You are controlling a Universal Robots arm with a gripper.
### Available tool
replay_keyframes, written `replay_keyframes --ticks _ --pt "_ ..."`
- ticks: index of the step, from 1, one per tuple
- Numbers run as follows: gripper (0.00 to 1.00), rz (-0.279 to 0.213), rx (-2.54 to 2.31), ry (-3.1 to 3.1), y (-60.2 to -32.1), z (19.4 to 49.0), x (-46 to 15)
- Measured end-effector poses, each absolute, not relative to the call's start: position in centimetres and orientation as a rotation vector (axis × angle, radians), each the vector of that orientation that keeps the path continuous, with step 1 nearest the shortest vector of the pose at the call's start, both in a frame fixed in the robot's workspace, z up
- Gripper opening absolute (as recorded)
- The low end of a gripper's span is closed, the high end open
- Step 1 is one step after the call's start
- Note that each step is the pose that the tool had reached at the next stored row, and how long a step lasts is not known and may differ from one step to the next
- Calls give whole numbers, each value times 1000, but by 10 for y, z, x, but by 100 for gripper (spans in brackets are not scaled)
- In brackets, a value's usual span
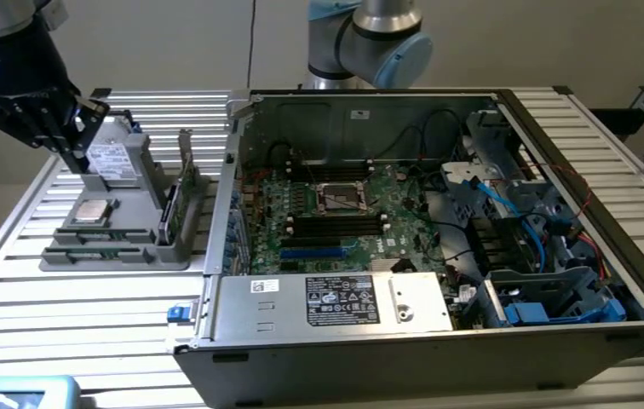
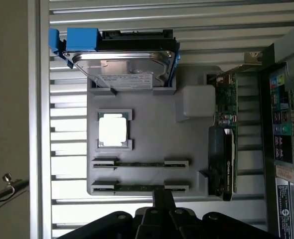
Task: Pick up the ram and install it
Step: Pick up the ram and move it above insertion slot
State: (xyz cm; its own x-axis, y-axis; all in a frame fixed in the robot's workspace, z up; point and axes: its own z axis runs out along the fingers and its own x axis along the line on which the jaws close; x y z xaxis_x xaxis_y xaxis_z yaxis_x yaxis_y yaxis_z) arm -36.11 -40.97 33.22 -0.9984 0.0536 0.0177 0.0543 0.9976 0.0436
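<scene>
Two ram sticks stand on edge in a grey holder tray (image 2: 152,134). One ram stick (image 2: 137,187) (image 1: 77,254) lies at the tray's edge, the other ram stick (image 2: 139,163) (image 1: 89,239) one row further in. My gripper (image 2: 163,195) (image 1: 77,166) hangs over the tray with its fingers shut together and nothing between them. In the wrist view its tips overlap the middle of the edge stick; they do not touch it. The black memory slots (image 1: 334,223) lie on the motherboard inside the open computer case (image 1: 436,213).
The tray also carries a hard drive (image 2: 124,62), a square silver processor (image 2: 112,130) and a taller green expansion card (image 2: 225,129) along the side facing the case. Everything rests on a slatted metal table (image 1: 72,298). The case wall (image 1: 226,204) stands close beside the tray.
</scene>
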Motion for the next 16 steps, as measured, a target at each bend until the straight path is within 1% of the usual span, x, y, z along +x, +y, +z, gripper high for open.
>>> replay_keyframes --ticks 5,16 --pt "11 -67 -58 -3123 -409 329 -362" --pt "11 -63 254 -3110 -409 326 -362"
